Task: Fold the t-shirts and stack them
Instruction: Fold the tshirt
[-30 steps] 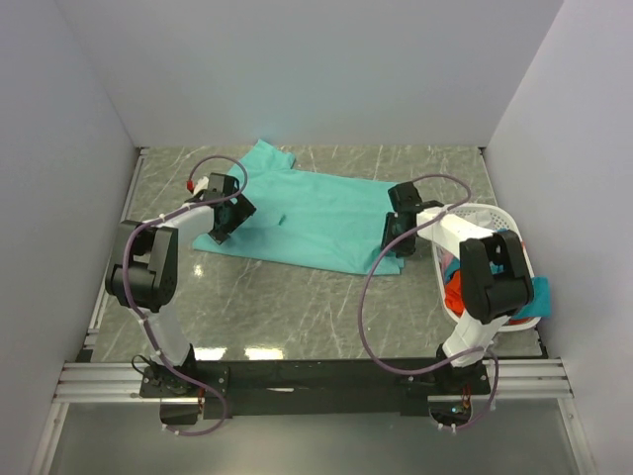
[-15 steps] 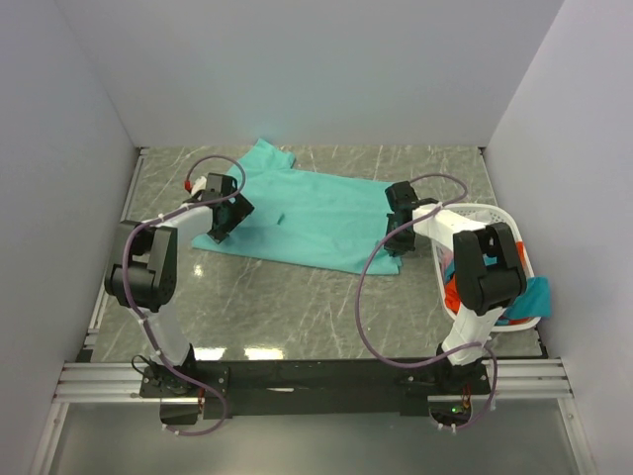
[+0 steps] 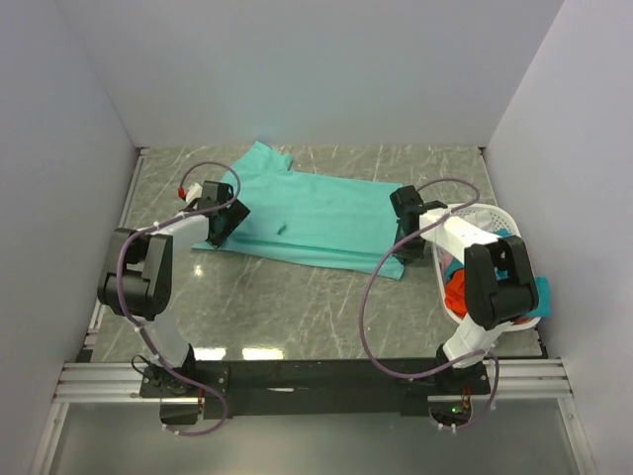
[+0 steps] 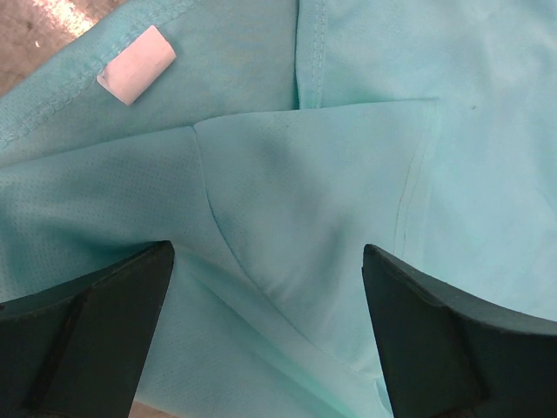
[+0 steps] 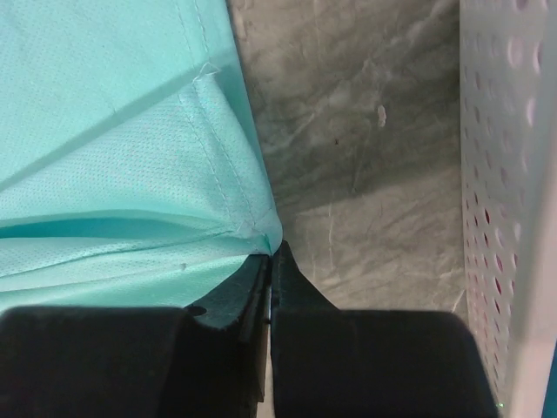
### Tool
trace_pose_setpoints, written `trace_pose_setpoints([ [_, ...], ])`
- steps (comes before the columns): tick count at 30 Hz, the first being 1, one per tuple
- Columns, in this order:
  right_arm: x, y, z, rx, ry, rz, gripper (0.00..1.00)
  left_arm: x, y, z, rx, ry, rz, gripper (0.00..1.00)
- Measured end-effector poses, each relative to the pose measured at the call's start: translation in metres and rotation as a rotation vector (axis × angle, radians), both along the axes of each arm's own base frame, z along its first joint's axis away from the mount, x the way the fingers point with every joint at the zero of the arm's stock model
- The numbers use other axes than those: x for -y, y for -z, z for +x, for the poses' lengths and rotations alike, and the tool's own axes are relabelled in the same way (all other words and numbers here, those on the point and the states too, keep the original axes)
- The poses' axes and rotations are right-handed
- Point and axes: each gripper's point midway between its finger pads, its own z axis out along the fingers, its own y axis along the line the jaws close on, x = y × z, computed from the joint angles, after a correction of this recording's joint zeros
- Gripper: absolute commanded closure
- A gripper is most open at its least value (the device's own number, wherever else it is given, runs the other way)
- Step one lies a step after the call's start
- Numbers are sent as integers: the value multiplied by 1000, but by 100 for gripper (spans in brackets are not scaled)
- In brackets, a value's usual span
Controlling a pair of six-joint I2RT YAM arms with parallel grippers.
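Grey marbled table (image 3: 297, 307), plain white walls around. Nearest, on the right, sits a white plastic basket (image 3: 492, 212), stiff lattice with holes. It holds an orange-red shirt (image 3: 456, 293), and a blue shirt (image 3: 542, 297) hangs over its rim; both are waiting their turn, I judge. Just beside it the right gripper (image 5: 271, 252) is clenched on the hem corner of the teal shirt (image 3: 316, 218), pinched where the stitched edges meet, likely to lift it for a fold. Farther left, the left gripper (image 4: 270, 287) hangs released, jaws wide over sleeve cloth, grasping nothing. The teal shirt lies spread mid-table, reaching toward the back. It is a thin fine-mesh knit with soft creases, stitched hems and a small white label (image 4: 137, 64).
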Motion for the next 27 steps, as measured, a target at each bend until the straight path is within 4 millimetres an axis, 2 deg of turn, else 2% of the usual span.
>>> trace_pose_setpoints([
  [1,0,0,-1,1,1,1,98,0,0,-1,1,-1,-1,1],
  [3,1,2,-5,-6,3,1,83,0,0,-2,5,-1,-3,1],
  [7,2,4,-9,-19,-8,-5,62,0,-1,-3,8,0,-2,1],
  [10,1,0,-7,-8,-32,-3,54,-2,-1,-3,5,-2,1,1],
  [14,-11,-19,2,52,-93,14,41,-5,-2,-6,-20,-8,16,0],
  [19,-46,-46,13,143,-206,64,33,-6,-2,-7,-40,-6,17,1],
  [27,-100,-49,13,170,-336,227,31,7,-2,0,-44,54,-28,1],
])
